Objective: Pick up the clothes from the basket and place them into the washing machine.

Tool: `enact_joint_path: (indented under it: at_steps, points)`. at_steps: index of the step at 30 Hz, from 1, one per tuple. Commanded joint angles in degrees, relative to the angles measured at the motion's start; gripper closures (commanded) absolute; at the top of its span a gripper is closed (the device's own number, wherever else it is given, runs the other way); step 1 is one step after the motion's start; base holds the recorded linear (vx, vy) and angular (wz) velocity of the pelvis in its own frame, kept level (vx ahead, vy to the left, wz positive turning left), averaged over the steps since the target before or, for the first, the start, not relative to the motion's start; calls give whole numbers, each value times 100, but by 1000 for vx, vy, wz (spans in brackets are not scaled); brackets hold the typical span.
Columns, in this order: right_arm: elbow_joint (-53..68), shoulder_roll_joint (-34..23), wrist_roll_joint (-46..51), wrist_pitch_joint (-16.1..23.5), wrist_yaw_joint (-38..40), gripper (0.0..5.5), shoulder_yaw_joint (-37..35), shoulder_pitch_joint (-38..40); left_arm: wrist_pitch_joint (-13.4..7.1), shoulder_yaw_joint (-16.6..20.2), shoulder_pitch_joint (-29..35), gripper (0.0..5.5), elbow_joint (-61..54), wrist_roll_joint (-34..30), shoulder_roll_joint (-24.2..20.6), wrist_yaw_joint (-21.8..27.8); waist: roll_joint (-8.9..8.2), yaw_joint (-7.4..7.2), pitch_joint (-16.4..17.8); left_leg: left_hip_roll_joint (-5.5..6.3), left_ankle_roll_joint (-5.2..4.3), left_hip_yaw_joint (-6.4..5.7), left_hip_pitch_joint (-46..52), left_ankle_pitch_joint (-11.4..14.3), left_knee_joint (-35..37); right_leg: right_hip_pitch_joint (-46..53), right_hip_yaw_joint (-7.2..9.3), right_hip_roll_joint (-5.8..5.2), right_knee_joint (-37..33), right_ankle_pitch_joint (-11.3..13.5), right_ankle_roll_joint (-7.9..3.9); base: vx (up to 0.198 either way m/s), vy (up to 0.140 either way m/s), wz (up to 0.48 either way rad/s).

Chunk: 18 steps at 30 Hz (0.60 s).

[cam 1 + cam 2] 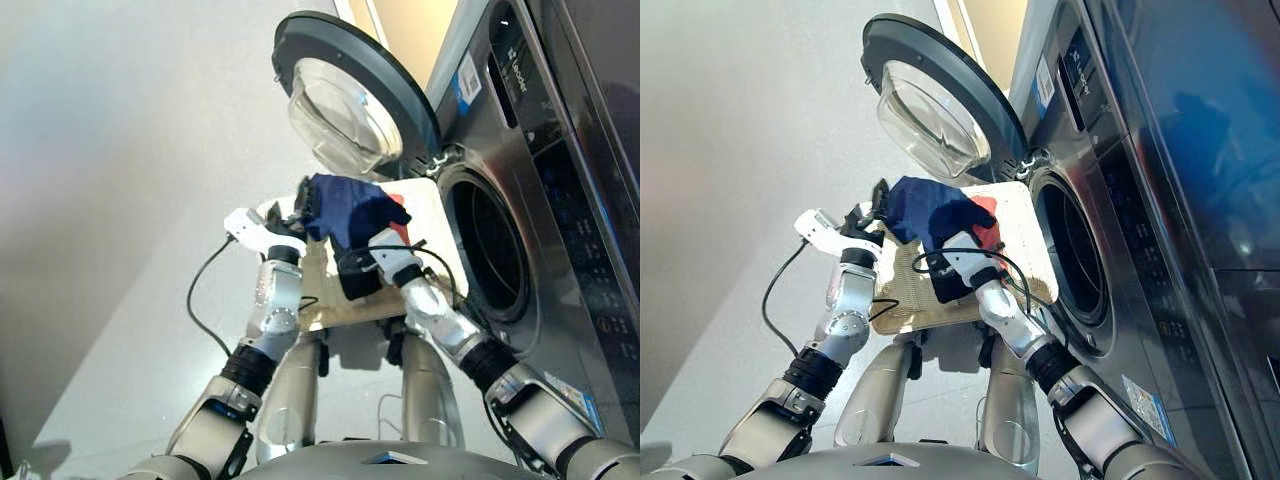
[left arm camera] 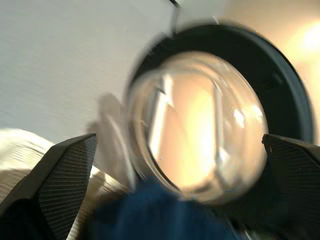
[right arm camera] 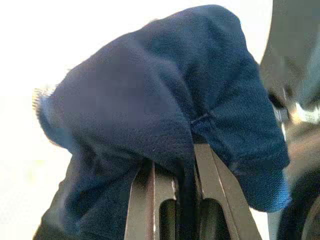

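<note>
A: Right wrist view settles the grip: the navy cloth (image 3: 165, 115) is pinched between the two fingers (image 3: 150, 205) of the right gripper (image 1: 375, 240), draped over their tips and hanging down both sides.

B: And from the head?

A: The cloth hangs over the basket (image 1: 345, 305), just beside the drum opening (image 1: 490, 250) of the washing machine (image 1: 540, 180). The opening lies to the robot's right of the cloth, so I judge the coming move is a short carry sideways into it. The right arm is nearer the drum.

B: The cloth's long axis?

A: Bunched, but it runs roughly from the left gripper (image 1: 300, 205) across to the right one, pointing toward the opening.

B: The left gripper?

A: Its fingers (image 2: 65, 180) stand spread wide in its wrist view, clamping nothing; cloth sits low between them. That view looks at the open door (image 2: 200, 120) with its glass bowl, which the right wrist view lacks.

B: The rest?

A: A red piece (image 1: 985, 210) peeks out on the basket beneath the navy one. I can also pick out the black one.
</note>
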State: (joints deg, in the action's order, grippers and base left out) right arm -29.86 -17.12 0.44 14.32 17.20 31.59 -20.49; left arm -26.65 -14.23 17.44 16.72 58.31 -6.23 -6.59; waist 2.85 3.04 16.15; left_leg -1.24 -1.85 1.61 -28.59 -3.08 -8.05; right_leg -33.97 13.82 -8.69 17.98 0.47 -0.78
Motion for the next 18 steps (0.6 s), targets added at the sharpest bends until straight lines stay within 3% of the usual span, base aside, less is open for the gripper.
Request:
enact_joint_path:
  at_steps: [1,9,18]
  points:
    - [261,331,210,546,385,550,-270,-98,-470,129,4,0,-338,-346,-171,-165,1,35,-77,262,87,221,-275,71,-105,193,-84,-69,-576,336,-573,0,0,0]
    - [-24,592,1034,840,1258,550,-1187,-204,-514,414,-161,0,223,-420,-166,-487,179,-7,183,321,134,339,-685,127,-338,-234,-239,-137,-416,364,-552,-22,53,-23]
    - [-499,831,1948,1283,2148,550,-2092,-1169,-445,517,-31,0,1054,-521,-185,-759,328,-133,505,232,215,505,-1471,416,-1124,-1063,-489,-163,299,196,-456,-24,34,-37]
